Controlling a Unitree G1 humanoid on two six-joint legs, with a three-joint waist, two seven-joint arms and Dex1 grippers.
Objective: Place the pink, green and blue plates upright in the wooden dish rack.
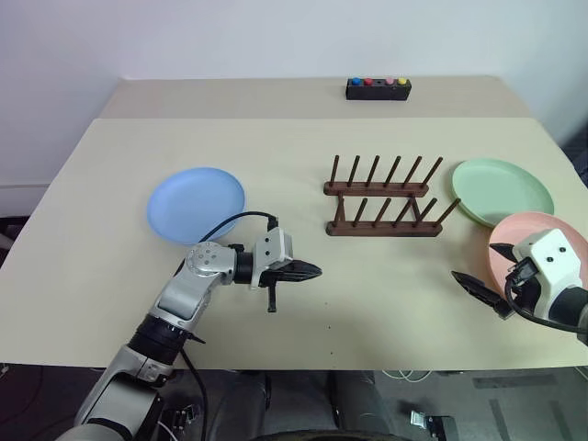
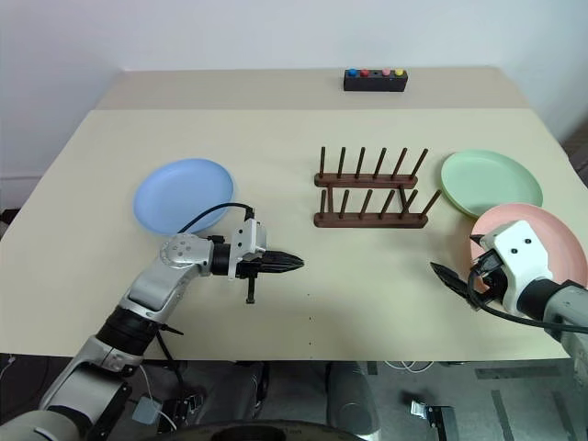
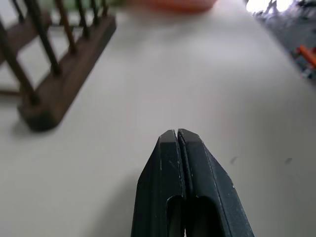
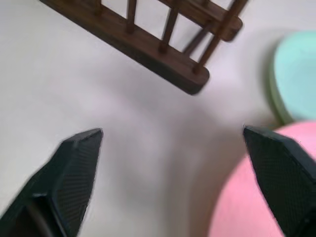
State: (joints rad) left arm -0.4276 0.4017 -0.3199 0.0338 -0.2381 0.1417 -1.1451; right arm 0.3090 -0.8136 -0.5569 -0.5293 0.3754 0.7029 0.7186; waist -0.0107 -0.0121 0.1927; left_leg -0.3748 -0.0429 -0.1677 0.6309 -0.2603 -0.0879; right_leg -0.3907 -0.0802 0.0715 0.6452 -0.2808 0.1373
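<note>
Right gripper (image 4: 173, 133) gapes wide and empty beside the pink plate (image 1: 562, 230), right of the dark wooden dish rack (image 1: 381, 197), whose twelve slanted pegs hold nothing. Green plate (image 1: 501, 188) lies flat right of it, blue plate (image 1: 196, 202) left. Left gripper (image 1: 310, 271), pinched shut and empty, points level toward the rack.

Blue plate (image 1: 196, 203), green plate (image 1: 503, 190) and pink plate (image 1: 544, 241) lie flat around the empty wooden dish rack (image 1: 384, 198).

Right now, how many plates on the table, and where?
3. Round blue plate lies flat left of the dark wooden peg rack; round green plate lies right of it; round pink plate nearer, partly covered by the right arm. None racked.
</note>
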